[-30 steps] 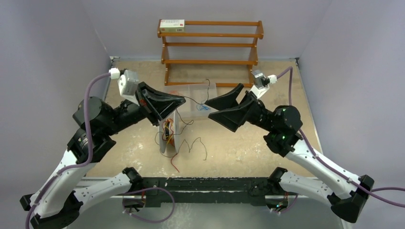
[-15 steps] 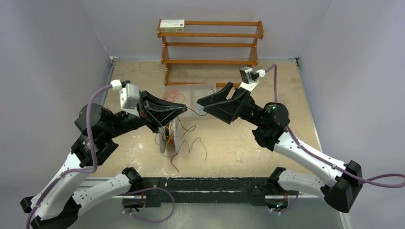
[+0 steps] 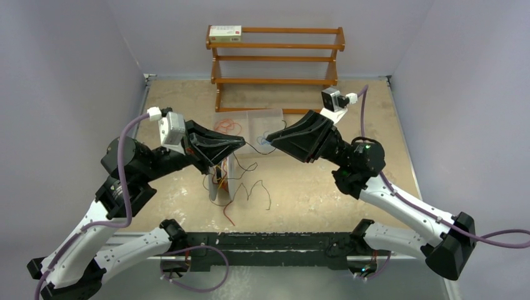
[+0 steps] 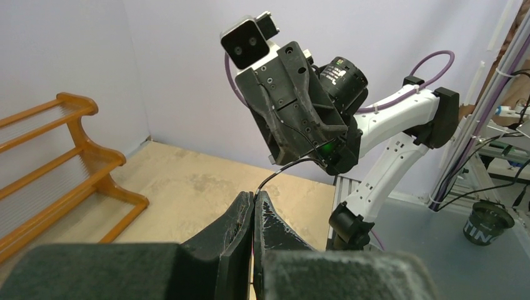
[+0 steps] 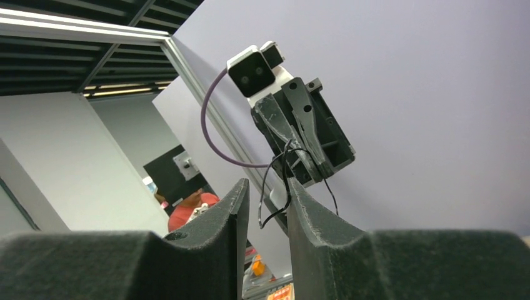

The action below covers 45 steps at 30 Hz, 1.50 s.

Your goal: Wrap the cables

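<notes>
A thin black cable (image 3: 253, 149) stretches between my two grippers above the table. My left gripper (image 3: 241, 141) is shut on one end of it; in the left wrist view the wire (image 4: 284, 169) leaves the pressed fingertips (image 4: 253, 195). My right gripper (image 3: 269, 139) faces it closely. In the right wrist view its jaws (image 5: 267, 182) stand a narrow gap apart, and the cable's loose end (image 5: 282, 187) hangs in that gap against the right finger, not pinched. Below stands the grey-white spool (image 3: 222, 181) with orange wire on it. More black and red cables (image 3: 256, 190) lie beside it.
A clear tray (image 3: 278, 115) with red and blue wires sits behind the grippers. A wooden rack (image 3: 275, 57) stands at the back wall with a small box (image 3: 225, 32) on its top shelf. Purple cords run along both arms.
The right gripper has stayed close to the left gripper's tip and its jaws have narrowed around the cable's end. The left gripper has stayed shut, shifting slightly.
</notes>
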Available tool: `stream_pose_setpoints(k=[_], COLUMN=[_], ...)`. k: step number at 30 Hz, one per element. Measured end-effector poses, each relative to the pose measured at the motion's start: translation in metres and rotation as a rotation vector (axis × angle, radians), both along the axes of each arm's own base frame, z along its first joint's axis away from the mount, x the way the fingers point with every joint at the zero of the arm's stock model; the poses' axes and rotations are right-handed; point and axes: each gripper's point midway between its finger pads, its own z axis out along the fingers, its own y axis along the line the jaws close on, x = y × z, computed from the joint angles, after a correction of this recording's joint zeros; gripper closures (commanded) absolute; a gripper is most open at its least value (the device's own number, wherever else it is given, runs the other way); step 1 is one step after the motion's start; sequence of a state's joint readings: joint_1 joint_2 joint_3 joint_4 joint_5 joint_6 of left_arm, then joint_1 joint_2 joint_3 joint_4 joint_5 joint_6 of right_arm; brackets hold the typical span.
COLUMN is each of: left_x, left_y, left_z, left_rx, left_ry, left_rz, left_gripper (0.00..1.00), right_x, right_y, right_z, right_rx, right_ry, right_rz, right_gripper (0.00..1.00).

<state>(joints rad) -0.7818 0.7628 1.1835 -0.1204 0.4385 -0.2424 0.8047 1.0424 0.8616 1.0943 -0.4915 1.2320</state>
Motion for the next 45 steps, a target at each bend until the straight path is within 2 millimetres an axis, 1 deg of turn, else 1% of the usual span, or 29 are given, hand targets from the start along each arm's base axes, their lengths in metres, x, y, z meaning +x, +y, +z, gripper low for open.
stream_pose_setpoints(k=[5, 11, 12, 15, 18, 27, 31, 36, 42, 45], left_x=[0.002, 0.003, 0.004, 0.005, 0.006, 0.012, 0.013, 0.014, 0.016, 0.017], left_y=[-0.001, 0.0, 0.0, 0.0, 0.001, -0.004, -0.005, -0.005, -0.005, -0.005], left_z=[-0.002, 0.002, 0.003, 0.005, 0.005, 0.001, 0.001, 0.003, 0.002, 0.002], left_rx=[0.002, -0.011, -0.014, -0.021, -0.023, -0.019, -0.023, -0.03, -0.035, -0.036], left_ry=[0.005, -0.005, -0.006, -0.011, -0.012, -0.004, -0.008, -0.013, -0.014, -0.014], left_rz=[0.006, 0.014, 0.016, 0.022, 0.026, 0.033, 0.033, 0.037, 0.047, 0.047], left_gripper=[1.0, 1.0, 1.0, 1.0, 1.0, 1.0, 1.0, 1.0, 1.0, 1.0], right_x=[-0.002, -0.003, -0.003, -0.003, -0.005, -0.005, -0.001, 0.0, -0.001, -0.001], right_y=[-0.001, -0.001, -0.001, -0.001, -0.002, -0.001, 0.004, 0.005, 0.004, 0.004], right_z=[0.002, 0.0, 0.0, -0.001, -0.001, 0.0, -0.005, -0.007, -0.011, -0.012], right_rx=[0.008, 0.011, 0.012, 0.012, 0.013, 0.027, 0.019, 0.018, 0.022, 0.023], right_ry=[-0.005, -0.007, -0.007, -0.004, -0.008, -0.011, 0.009, 0.014, 0.019, 0.018], right_rz=[0.004, 0.012, 0.014, 0.02, 0.027, 0.038, 0.047, 0.051, 0.059, 0.059], right_gripper=[0.68, 0.7, 0.68, 0.61, 0.56, 0.54, 0.56, 0.59, 0.71, 0.72])
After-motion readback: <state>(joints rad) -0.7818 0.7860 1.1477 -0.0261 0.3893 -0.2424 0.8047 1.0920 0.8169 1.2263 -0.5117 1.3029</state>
